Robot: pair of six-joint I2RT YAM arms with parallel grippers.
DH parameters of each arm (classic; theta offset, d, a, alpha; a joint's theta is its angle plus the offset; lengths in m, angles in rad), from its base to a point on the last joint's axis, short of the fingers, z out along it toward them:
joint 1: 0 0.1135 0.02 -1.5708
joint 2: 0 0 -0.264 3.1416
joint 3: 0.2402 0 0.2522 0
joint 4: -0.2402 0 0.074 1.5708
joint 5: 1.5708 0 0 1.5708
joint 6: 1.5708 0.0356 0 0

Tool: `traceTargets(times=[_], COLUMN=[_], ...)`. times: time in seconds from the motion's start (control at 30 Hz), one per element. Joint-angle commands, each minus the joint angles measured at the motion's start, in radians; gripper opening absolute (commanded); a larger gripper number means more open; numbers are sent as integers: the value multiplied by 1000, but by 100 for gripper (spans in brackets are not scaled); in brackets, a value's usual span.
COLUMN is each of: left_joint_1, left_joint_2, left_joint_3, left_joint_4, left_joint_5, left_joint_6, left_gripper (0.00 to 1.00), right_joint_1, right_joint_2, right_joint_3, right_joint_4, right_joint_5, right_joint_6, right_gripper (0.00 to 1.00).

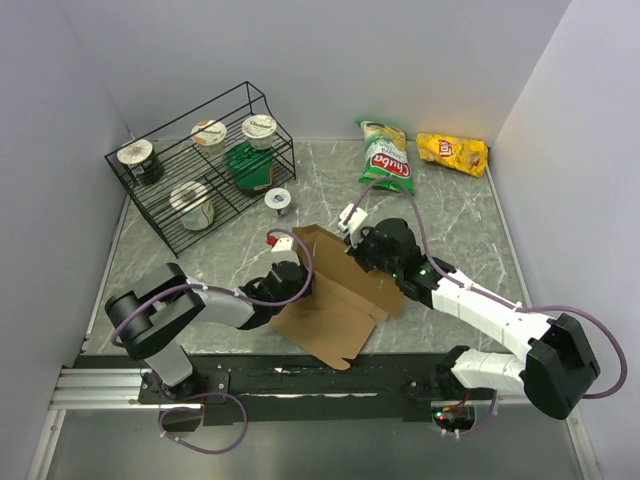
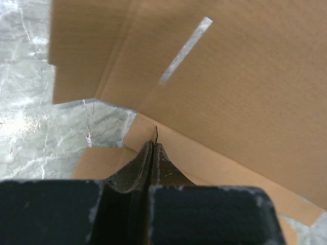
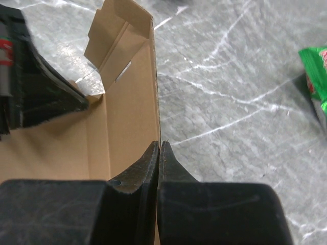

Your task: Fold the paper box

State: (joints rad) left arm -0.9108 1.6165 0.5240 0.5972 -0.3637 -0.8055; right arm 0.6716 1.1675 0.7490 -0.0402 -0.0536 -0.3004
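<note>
The box (image 1: 335,300) sits mid-tabletop between the two arms, half raised: one wall stands on its right side and a wide panel lies flat toward the near edge. The left hand (image 2: 153,147) is clenched on a thin cardboard edge low on the box, and the right hand (image 3: 159,148) is clenched on the top edge of an upright wall. Both bites look shallow, right at the rim, so the likeliest trouble is a slip: if either arm pulls faster than the board bends, the edge could slide out and the wall drop flat. With two holds on one sheet, arms moving against each other could also buckle the corrugated board away from its crease or tear it at a notch. Nothing pins the base, so a sideways push may drag the whole box across the tabletop (image 1: 460,230) rather than fold it. The top view alone shows the full outline, how far the walls are up, and the rack (image 1: 200,170) well apart at the far left. Only the wrist views show the pinches themselves. The left wrist view shows a slot (image 2: 185,50) cut in the panel above its fingers, while the right wrist view shows the wall edge-on, a notched flap beyond it, and a green bag (image 3: 318,71) off to the side.
</note>
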Motion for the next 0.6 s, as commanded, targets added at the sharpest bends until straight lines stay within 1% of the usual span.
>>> traceTargets(times=[0.0,0.1,0.17,0.2,0.23,0.3,0.33,0.37,0.5,0.57], left_joint_1=[-45,-45,-43,-43,-43,-43,-42,-40,-30,-4], left_joint_2=[10,-30,-59,-88,-105,-157,-177,-199,-375,-470], left_joint_3=[44,7,-16,-21,-30,-38,-47,-50,-99,-119], left_joint_4=[-20,6,-8,-22,-33,-74,-89,-133,-235,-264], left_joint_5=[0,-3,-17,-24,-32,-41,-53,-58,-87,-55], left_joint_6=[3,-20,-24,-24,-21,-20,-20,-20,-12,-1], left_gripper=[5,11,26,31,45,58,69,73,88,92], right_joint_1=[77,130,154,169,174,180,189,192,200,206], right_joint_2=[-8,12,21,30,35,41,43,43,40,38], right_joint_3=[-37,-46,-51,-53,-54,-59,-62,-59,-68,-69], right_joint_4=[152,172,184,195,200,210,212,211,218,220], right_joint_5=[27,110,144,168,178,193,199,202,221,225], right_joint_6=[-51,-97,-118,-123,-128,-141,-143,-149,-164,-172], right_gripper=[0,0,0,0,0,0,0,0,0,0])
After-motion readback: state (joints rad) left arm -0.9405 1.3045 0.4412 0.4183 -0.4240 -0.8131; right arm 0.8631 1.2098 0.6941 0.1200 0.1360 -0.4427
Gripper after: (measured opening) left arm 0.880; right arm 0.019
